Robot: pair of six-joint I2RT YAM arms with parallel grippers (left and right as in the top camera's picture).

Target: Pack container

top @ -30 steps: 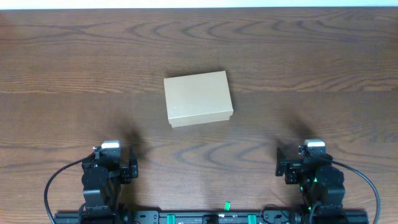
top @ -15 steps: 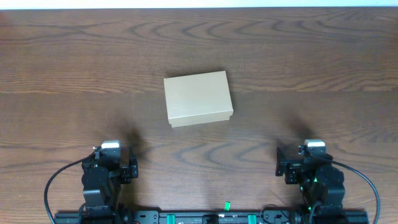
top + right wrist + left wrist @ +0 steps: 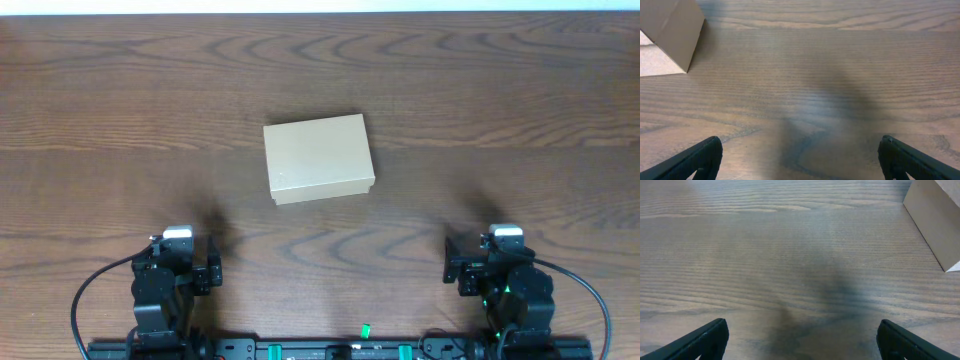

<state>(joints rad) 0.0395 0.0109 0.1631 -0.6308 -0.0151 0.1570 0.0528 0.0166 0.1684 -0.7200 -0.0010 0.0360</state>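
The container (image 3: 318,157), a plain tan cardboard box with its lid shut, sits on the wood table near the middle. Its corner shows at the top right of the left wrist view (image 3: 935,215) and at the top left of the right wrist view (image 3: 670,35). My left gripper (image 3: 800,340) is open and empty at the near left, well short of the box. My right gripper (image 3: 800,160) is open and empty at the near right, also apart from the box. No small items to pack show in any view.
The dark wood table (image 3: 500,120) fills the view. The arm bases and cables sit along the near edge (image 3: 360,345).
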